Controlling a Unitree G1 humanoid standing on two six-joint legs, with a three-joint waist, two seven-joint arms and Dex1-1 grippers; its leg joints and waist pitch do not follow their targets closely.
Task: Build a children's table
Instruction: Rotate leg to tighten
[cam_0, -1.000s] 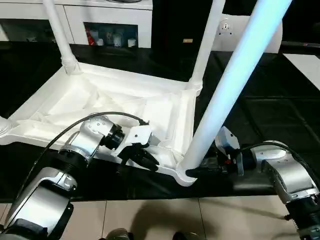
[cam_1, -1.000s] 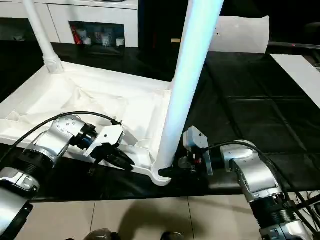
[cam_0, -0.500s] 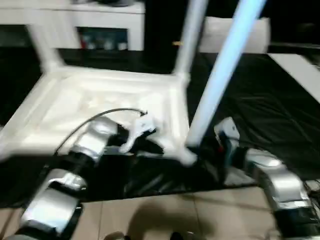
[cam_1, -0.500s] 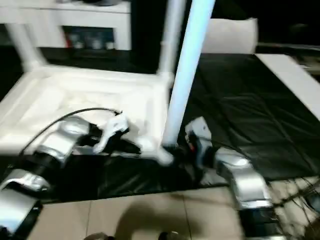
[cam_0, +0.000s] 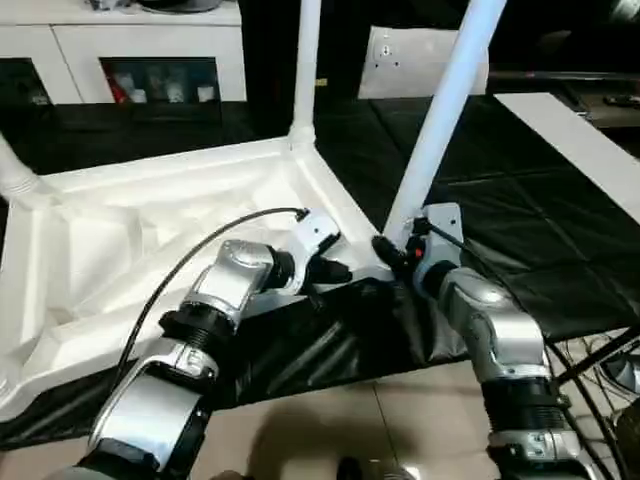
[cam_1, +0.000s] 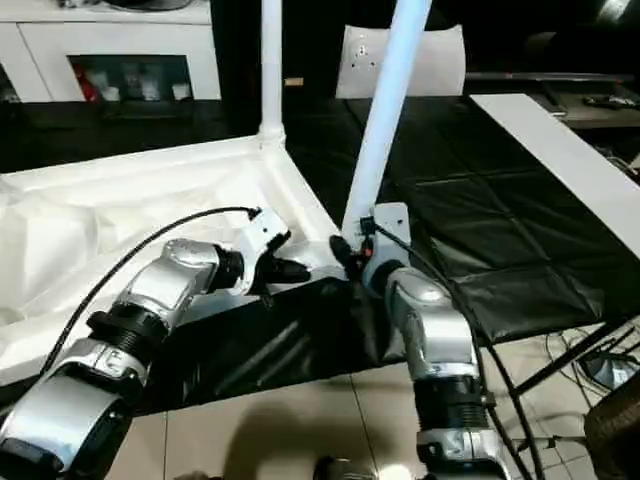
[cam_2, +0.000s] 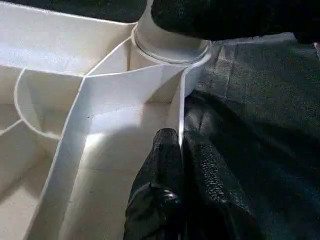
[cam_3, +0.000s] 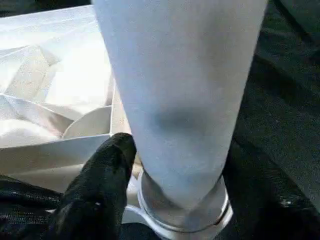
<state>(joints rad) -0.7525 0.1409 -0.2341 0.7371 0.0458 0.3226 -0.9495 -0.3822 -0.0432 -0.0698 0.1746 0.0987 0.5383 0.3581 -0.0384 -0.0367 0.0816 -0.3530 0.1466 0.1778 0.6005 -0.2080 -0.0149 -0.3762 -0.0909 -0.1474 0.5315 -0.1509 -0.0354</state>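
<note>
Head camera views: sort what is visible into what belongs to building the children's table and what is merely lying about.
Belongs to the job:
- white plastic tabletop, upside down, ribbed underside up
- near white tapered leg standing in its corner socket
- far white leg, standing in its socket
- left gripper, pinching the tabletop's rim
- right gripper, at the near leg's base

Lying about:
- black sheet
- white cabinet

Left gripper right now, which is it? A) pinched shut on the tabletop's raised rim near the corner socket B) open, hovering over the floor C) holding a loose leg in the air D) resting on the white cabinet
A: the left gripper has its fingers closed either side of the rim of the upturned tabletop.
</note>
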